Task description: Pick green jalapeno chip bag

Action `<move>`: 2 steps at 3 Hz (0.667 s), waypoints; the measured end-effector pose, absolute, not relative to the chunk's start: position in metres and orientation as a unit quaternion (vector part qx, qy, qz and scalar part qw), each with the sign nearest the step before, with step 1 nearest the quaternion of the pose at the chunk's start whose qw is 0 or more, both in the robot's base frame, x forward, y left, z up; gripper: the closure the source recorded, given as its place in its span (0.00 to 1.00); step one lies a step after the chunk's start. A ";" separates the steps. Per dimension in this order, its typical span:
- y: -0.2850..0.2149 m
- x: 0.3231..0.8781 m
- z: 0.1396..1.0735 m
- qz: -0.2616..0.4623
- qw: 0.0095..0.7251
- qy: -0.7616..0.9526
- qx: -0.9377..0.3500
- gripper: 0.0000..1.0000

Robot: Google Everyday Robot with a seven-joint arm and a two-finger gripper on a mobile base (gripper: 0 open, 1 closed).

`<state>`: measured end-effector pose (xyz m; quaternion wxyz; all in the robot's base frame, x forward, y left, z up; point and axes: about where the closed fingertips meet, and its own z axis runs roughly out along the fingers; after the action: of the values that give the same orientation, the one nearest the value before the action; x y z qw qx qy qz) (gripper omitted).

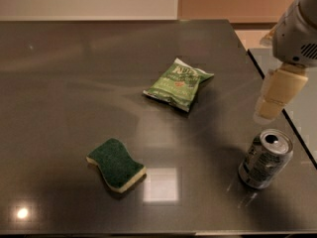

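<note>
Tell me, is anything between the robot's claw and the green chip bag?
No. In the camera view only bare table separates the gripper, at the right edge, from the green jalapeno chip bag.
</note>
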<state>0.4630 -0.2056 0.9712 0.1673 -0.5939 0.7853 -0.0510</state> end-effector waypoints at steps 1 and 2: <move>-0.184 0.497 0.956 -0.047 0.182 0.797 -0.575 0.00; -0.158 0.526 0.934 -0.035 0.188 0.817 -0.544 0.00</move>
<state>0.5264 -0.1582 0.9344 0.1875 -0.5442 0.8170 -0.0349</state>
